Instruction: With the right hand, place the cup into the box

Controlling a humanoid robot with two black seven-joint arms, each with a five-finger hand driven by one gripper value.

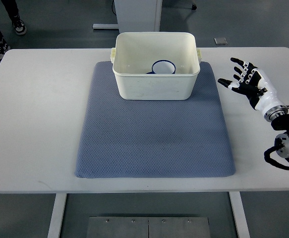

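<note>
The cup (163,67) is already inside the box (156,74), which stands in the upper middle of the frame on the far part of the blue-grey mat (154,134). Only the rim of the cup, white with a dark blue edge, and a part of its inside are visible over the front wall of the box; it seems to rest on the bottom, near the front wall and a little to the right of the middle. If it stands fully upright or leans a little, I cannot tell from this view.

The right hand (243,79) is at the right side of the frame, over the bare white worktop (40,124) and well apart from the box. Its fingers (239,62) are spread and relaxed, and it holds nothing. The arm behind it comes in from the right edge. The left hand is not visible in the frame.

By my judgement the main part of the task is done: the cup is in the box and the hand has released it. What is left, if anything, is only to bring the right arm to a resting position away from the mat. Nothing else lies on the mat or needs to be moved. At the upper left corner the shoes of a person (8,34) show on the floor beyond the worktop
</note>
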